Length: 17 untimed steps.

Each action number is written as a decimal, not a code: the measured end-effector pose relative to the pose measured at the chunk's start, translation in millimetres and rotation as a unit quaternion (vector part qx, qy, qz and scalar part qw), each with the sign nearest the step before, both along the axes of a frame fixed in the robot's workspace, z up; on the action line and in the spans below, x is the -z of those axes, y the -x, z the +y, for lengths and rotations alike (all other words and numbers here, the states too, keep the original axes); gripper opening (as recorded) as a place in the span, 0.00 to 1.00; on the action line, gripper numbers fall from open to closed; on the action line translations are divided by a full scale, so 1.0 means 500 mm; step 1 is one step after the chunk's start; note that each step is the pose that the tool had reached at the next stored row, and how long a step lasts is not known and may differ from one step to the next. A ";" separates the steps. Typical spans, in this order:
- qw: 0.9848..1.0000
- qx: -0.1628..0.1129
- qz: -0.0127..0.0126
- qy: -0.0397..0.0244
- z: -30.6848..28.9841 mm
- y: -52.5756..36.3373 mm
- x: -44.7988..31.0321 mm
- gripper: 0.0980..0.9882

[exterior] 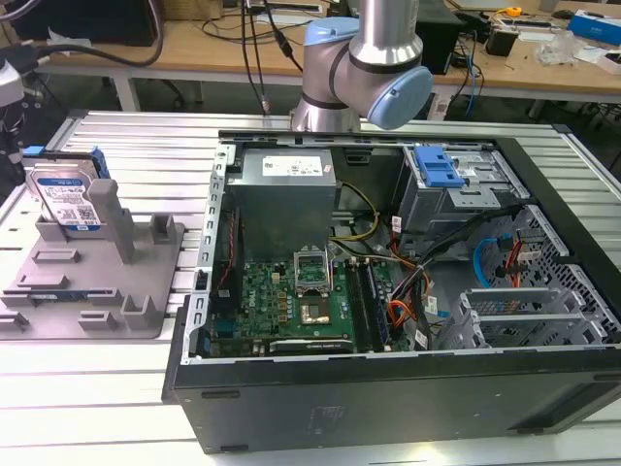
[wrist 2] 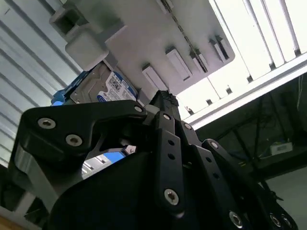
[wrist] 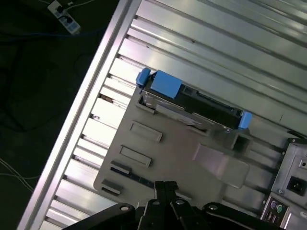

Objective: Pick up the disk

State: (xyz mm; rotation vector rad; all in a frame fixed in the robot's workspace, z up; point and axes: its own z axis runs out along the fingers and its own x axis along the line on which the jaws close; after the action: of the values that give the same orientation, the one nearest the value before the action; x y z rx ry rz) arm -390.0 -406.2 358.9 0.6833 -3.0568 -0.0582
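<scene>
Counted one disk [exterior: 66,199], on edge in one grey fixture [exterior: 97,282], exterior view's left; saw its label [wrist 2: 115,87] in the second wrist view, blue rails [wrist: 165,84] in the first wrist view; found fingers [wrist: 159,191] pressed together, empty

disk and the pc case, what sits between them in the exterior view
In the exterior view, the disk stands by a tall post of the grey fixture. The fixture's base and other posts, then a strip of table, lie before the case.

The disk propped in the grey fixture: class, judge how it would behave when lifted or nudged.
Its metal casing suggests the disk is rigid and probably heavy for its size. Standing on edge against the grey fixture, it may tip if nudged.
</scene>
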 end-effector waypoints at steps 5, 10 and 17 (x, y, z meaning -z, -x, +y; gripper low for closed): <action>0.998 -0.056 0.000 0.000 0.000 0.000 0.002 0.01; 0.994 -0.106 0.000 0.000 0.000 0.000 0.003 0.01; 0.981 -0.196 0.000 0.000 0.000 0.000 0.005 0.01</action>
State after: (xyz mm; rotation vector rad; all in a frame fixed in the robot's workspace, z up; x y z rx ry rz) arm -390.0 -406.3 356.3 1.2658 -2.8573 -0.0543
